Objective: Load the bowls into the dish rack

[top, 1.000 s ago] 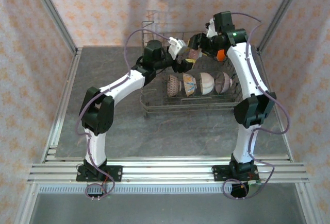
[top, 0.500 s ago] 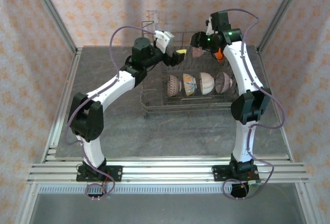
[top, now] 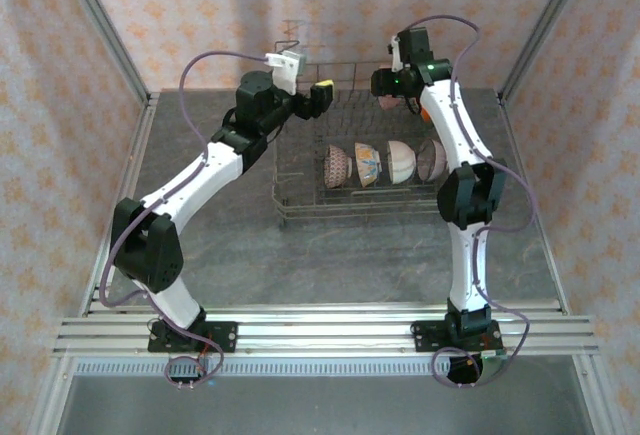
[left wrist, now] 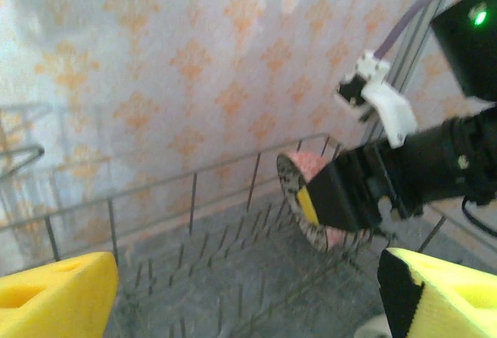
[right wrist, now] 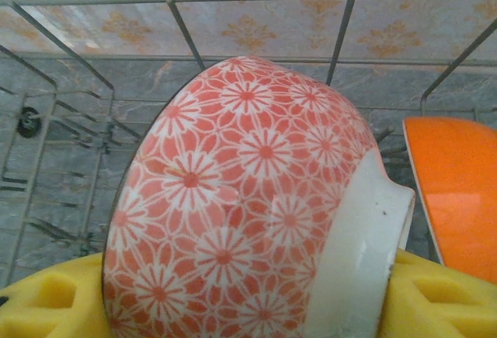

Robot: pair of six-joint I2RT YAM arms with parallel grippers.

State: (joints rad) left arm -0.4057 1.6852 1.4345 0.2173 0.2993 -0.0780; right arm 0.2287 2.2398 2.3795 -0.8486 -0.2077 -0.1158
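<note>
Dish rack (top: 350,208): grey metal wire, rectangular, w/ tall open-grid sides, rows of thin upright tines inside and a raised wire loop at its back-left corner. It sits on a grey stone-look table (top: 230,245).

R gripper (left wrist: 332,198) is over the rack's back-right part. It pinches the coral bowl (right wrist: 248,198) btwn two yellow foam-like pads (right wrist: 46,307) on black fingers. The bowl is round glossy ceramic, coral-red w/ a white daisy print all over and a plain white foot ring. It's tipped on edge, foot toward the rack's right side, just inside the rack's back wire wall. Can't tell if it touches the tines.

Orange bowl (right wrist: 454,190): plain, smooth, bright orange. It's just beside the coral bowl on the rack's right side, w/ a thin gap showing.

Along the rack's front part, four bowls stand on edge in a row. From left to right: mauve patterned bowl (top: 336,165), orange-and-blue floral bowl (top: 367,164), cream-pink bowl (top: 401,161), greyish-pink bowl (top: 432,158).

L gripper (left wrist: 248,299) is above the rack's back-left part. Its chunky yellow fingers are spread wide w/ nothing btwn them.

A green light (left wrist: 476,16) is lit on the R arm's black housing.
</note>
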